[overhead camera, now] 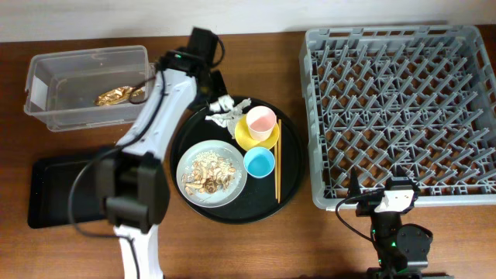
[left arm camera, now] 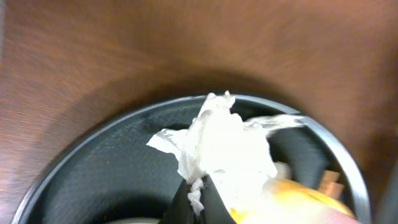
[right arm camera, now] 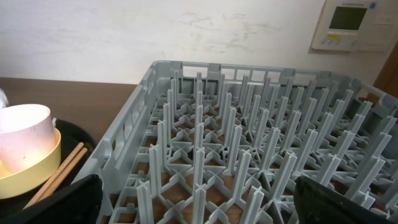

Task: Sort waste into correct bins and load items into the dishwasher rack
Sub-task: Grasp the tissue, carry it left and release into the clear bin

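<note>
Left wrist view, left gripper (left arm camera: 198,196) clamping crumpled white wrapper scrap (left arm camera: 224,146) over round black tray (left arm camera: 93,168), right gripper (right arm camera: 196,202) spread wide at grey dishwasher rack (right arm camera: 205,124) near edge.

We are looking at a smooth brown wooden worktop (overhead camera: 256,248), a matt grey plastic dishwasher rack (overhead camera: 395,108), a clear glossy plastic tub (overhead camera: 85,53), crinkled white paper wrapper scraps (left arm camera: 224,143) and thin wooden chopsticks (overhead camera: 277,163).

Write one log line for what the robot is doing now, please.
left fingers: shut on wrapper scrap | right fingers: open, at dishwasher rack edge | rack: nothing loaded
</note>
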Controlling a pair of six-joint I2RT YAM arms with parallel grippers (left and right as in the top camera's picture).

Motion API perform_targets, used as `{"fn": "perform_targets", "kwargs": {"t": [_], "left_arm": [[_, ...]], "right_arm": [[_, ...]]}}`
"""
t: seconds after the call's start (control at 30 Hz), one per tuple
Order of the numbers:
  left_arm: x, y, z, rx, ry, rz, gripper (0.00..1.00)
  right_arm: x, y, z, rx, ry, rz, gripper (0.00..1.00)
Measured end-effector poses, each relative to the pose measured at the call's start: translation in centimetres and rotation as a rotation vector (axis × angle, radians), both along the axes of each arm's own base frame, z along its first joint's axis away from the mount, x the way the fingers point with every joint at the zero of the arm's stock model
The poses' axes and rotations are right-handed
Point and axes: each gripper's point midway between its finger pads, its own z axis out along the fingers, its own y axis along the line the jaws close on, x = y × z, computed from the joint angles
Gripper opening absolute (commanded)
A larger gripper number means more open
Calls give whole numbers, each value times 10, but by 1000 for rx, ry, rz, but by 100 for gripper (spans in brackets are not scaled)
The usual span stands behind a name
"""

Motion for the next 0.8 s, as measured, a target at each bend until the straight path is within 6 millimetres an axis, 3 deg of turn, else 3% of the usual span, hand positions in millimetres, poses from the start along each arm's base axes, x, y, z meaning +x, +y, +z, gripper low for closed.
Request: {"fn": "perform_targets", "kwargs": {"t": [0.1, 0.17, 0.23, 0.33, 0.4, 0.47, 0.5, 0.53, 0.57, 0.6, 0.67, 0.8], "left_arm": [[5, 17, 48, -33, -99, 34, 1], [10, 42, 73, -43, -154, 87, 1], [20, 83, 83, -50, -190, 181, 1], [31, 124, 87, -61, -227, 287, 1], [41, 173, 95, -61, -283, 403, 1], [43, 203, 99, -48, -311, 471, 3], [42, 227, 101, -29, -329, 525, 11], [41, 245, 103, -10, -341, 565, 26], [39, 262, 105, 11, -353, 606, 59], [37, 275, 106, 38, -362, 633, 78], [35, 294, 111, 76, -390, 685, 97], [33, 311, 114, 103, -408, 726, 99]], "right_arm": [[0, 0, 0, 0, 0, 0, 99], [0, 0, 0, -1, 0, 0, 98], [0, 0, 0, 0, 0, 0, 99], [0, 0, 0, 0, 0, 0, 98], [0, 0, 0, 0, 0, 0, 98], [0, 0, 0, 0, 0, 0, 98], [0, 0, 0, 0, 0, 0, 98], [0, 0, 0, 0, 0, 0, 98], [0, 0, 0, 0, 0, 0, 98], [0, 0, 0, -1, 0, 0, 98], [0, 0, 0, 0, 0, 0, 98], [0, 0, 0, 0, 0, 0, 98]]}}
